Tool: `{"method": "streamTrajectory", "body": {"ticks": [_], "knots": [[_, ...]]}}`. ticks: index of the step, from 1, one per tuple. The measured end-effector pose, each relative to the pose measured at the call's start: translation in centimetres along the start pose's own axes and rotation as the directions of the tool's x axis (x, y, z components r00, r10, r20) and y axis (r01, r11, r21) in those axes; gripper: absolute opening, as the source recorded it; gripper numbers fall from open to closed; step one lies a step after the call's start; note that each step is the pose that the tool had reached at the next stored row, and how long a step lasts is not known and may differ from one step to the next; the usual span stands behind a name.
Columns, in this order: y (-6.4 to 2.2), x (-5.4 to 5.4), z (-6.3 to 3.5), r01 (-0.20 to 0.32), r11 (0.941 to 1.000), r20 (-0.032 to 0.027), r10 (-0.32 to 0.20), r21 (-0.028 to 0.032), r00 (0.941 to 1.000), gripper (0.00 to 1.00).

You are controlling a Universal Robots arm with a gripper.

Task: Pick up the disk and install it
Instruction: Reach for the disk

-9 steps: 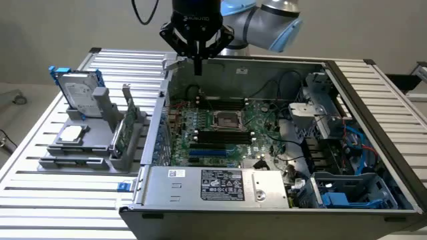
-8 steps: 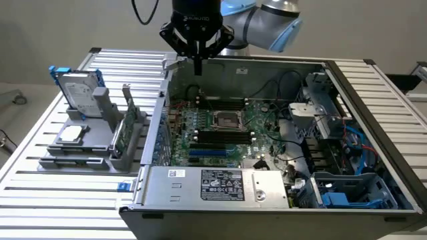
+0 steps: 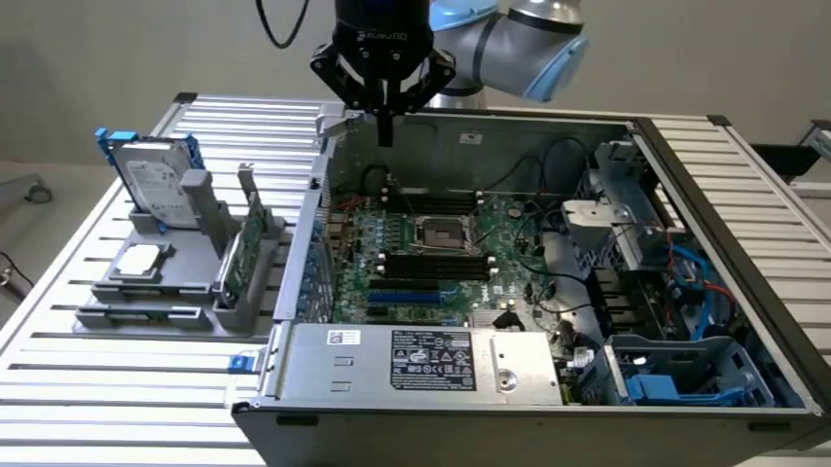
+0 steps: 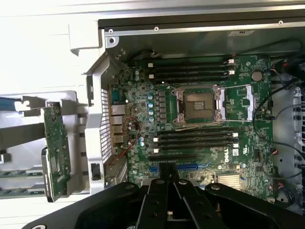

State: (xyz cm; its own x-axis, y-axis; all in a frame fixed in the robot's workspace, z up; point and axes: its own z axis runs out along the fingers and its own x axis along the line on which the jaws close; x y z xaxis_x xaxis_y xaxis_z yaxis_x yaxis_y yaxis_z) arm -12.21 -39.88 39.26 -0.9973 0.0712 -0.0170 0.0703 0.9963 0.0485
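Gripper (image 3: 384, 136) poised over the open computer case (image 3: 520, 126). Its fingers (image 4: 159, 193) are pressed together, point downward, hold nothing and touch nothing. Below them in the wrist view lies the motherboard (image 4: 143, 124), with its empty processor socket (image 4: 198, 105) between two banks of black memory slots.

The disk (image 3: 154, 180) stands upright in the grey holder (image 3: 169, 292), well apart from the gripper. It is at the holder's far end, near the far corner of the slatted worktop (image 3: 78, 409) on the exterior view's left. Its white label faces outward and blue rails run along its edges.

Hidden or cut off:
- The disk's lower part sits behind a post of the holder, and its label print is too small to read.
- The arm (image 3: 532, 39) leaves the frame at the top.
- The bottom of the case's near side is cropped in the exterior view.
- In the wrist view the gripper's black body covers the near edge of the motherboard.

Count: one disk, one square silver chip (image 3: 140, 259) lying flat in the holder, and one green circuit card (image 3: 240, 253) standing on edge beside the case — all three in the one holder. There is also one case, with one labelled power supply (image 3: 415, 365) and one blue drive cage (image 3: 682, 375) along its near wall.
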Motion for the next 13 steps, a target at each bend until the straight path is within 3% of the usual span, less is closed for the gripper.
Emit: {"method": "streamTrajectory", "body": {"ticks": [6, 10, 13], "knots": [[0.00, 2.3, -0.02, -0.001, 1.0000, -0.0334, 0.002, 0.0022, 0.9994, 0.11], [0.00, 4.0, 0.00, -0.002, 1.0000, -0.0478, 0.002, 0.0026, 0.9989, 0.11], [0.09, 5.3, 0.07, -0.002, 1.0000, -0.0501, 0.002, 0.0028, 0.9987, 0.11]]}}
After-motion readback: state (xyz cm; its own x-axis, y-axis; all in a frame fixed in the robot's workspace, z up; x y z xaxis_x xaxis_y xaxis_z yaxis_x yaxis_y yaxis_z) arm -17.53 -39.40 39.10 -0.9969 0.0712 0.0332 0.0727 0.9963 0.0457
